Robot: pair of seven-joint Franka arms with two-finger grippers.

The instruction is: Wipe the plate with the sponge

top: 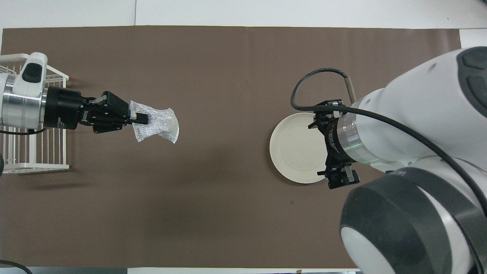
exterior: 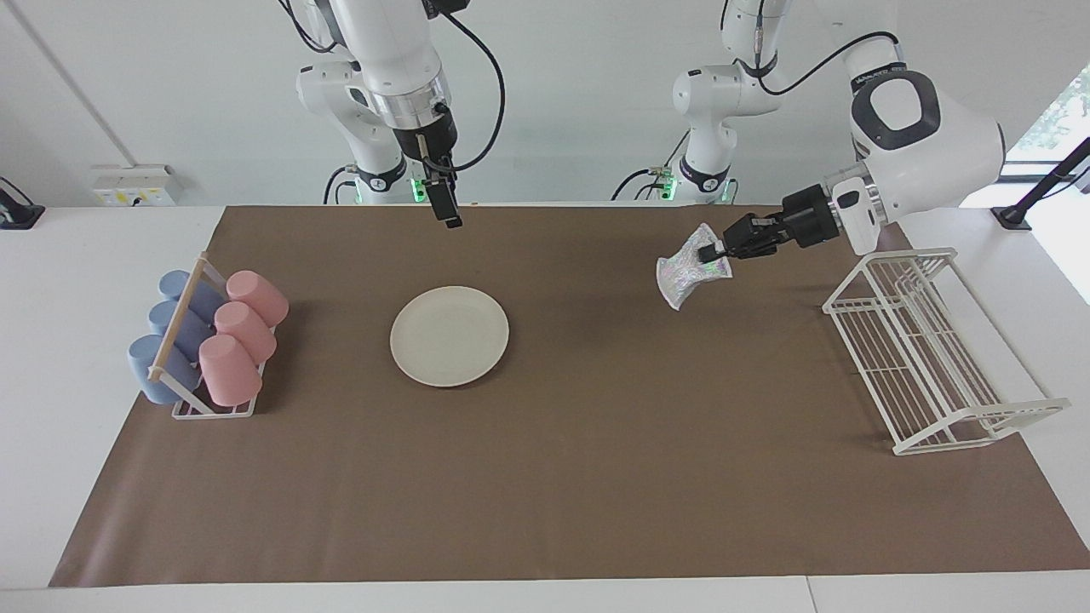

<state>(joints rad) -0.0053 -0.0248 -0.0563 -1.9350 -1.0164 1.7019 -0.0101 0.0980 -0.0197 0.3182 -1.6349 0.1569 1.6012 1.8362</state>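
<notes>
Two robot arms work over a desk (exterior: 545, 511) covered by a brown mat. The left end effector (exterior: 708, 250) is clenched on one edge of the sponge (exterior: 686, 274), a crinkled silvery mesh pad that hangs below it in the air, over bare mat between the white wire rack (exterior: 937, 358) at the left arm's end and the plate (exterior: 450, 335). Pinching only the edge leaves most of the pad free, probably so it can be dragged flat across the plate. The cream plate lies flat on the mat, toward the right arm's end, untouched and well apart from the sponge. The right end effector (exterior: 449, 213) hangs released above the mat near the plate, moving in closer, perhaps to steady it. A holder of blue and pink cups (exterior: 209, 342) stands at the right arm's end.
</notes>
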